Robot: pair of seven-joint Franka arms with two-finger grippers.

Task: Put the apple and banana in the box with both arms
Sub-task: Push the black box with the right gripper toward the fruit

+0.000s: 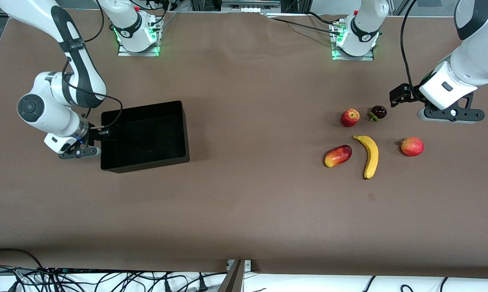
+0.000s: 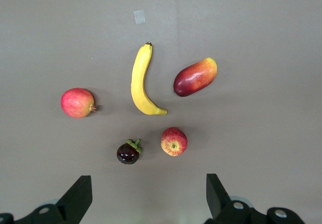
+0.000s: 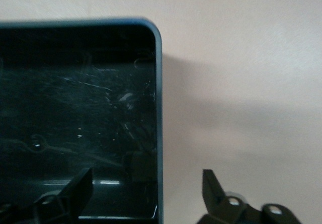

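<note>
The left gripper (image 2: 146,199) hangs wide above the table beside the apple (image 1: 350,117); the right gripper (image 3: 148,191) (also wide) straddles the box (image 1: 143,136) wall.

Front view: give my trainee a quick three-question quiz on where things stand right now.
1. True or false: the box already holds the apple.
2. Which fruit lies nearest the front camera? A) banana B) mangosteen C) apple
3. Fill in: the right claw straddles the box's ____, while the left claw hangs open over the table beside the fruit.

Key: 1 false, the box has no fruit in it; 2 A; 3 wall, one finger inside, one outside.
</note>
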